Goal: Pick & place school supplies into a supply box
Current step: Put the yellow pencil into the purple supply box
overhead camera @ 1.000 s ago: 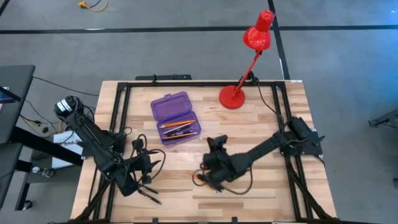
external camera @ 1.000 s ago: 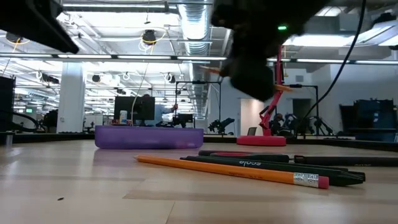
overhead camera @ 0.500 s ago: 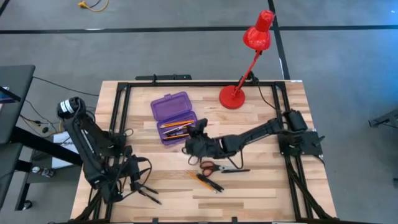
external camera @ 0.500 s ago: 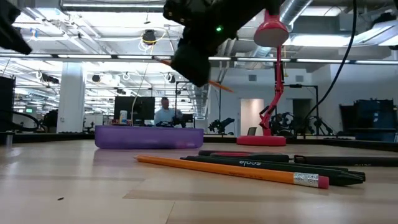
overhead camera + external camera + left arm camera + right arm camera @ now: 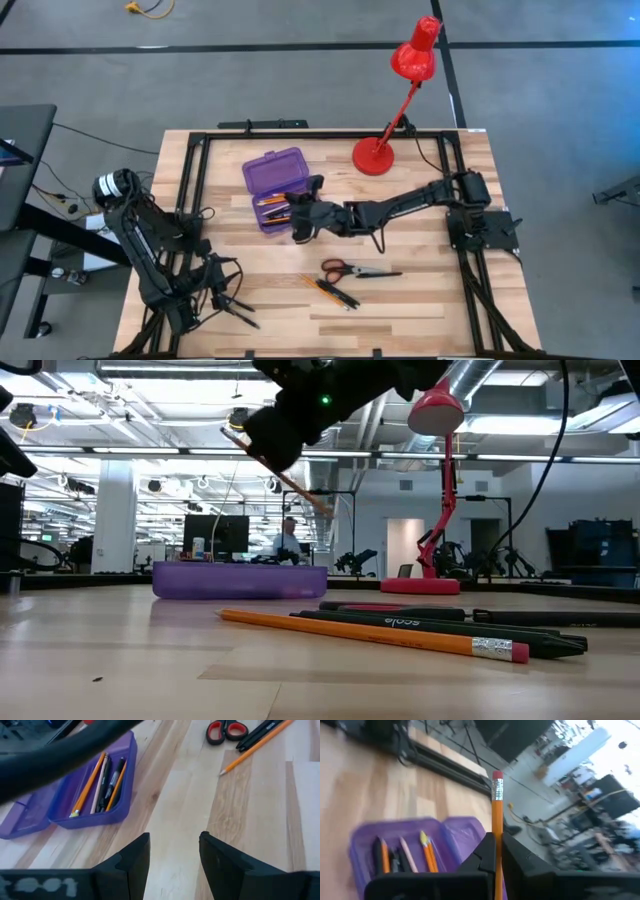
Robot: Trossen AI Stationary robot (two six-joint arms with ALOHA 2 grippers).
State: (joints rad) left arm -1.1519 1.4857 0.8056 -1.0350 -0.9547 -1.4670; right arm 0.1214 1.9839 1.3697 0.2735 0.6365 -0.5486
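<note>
The right gripper (image 5: 297, 222) hangs over the near edge of the purple box (image 5: 281, 189), which lies open on the table (image 5: 420, 300) at about ten o'clock from the table's middle. Its fingers are pinched tight on an orange pencil (image 5: 497, 830), which stands up between them with its eraser end free. From table height that pencil (image 5: 280, 472) slants in the air above the box (image 5: 240, 580), clear of it.

The box tray (image 5: 95, 795) holds several supplies side by side: orange pencils (image 5: 90, 784), a pale one and black pens (image 5: 113, 784). Its lid (image 5: 272, 168) lies flat, folded back toward twelve o'clock.

Still loose on the wood, at about five o'clock from the box and well apart from it, lie red-handled scissors (image 5: 345, 269) and, just beyond them toward six o'clock, a short bundle of pencil and pens (image 5: 328, 290). At table height one orange pencil (image 5: 370, 633) lies nearest, with a black pen (image 5: 440, 628) just behind it.

The left gripper (image 5: 172, 852) waits near the table's corner at eight o'clock, its fingers (image 5: 134, 857) spread apart with nothing between them, bare wood showing in the gap.

A red lamp (image 5: 398, 85) stands at one o'clock, its base (image 5: 373, 156) on the table near the far rail.
</note>
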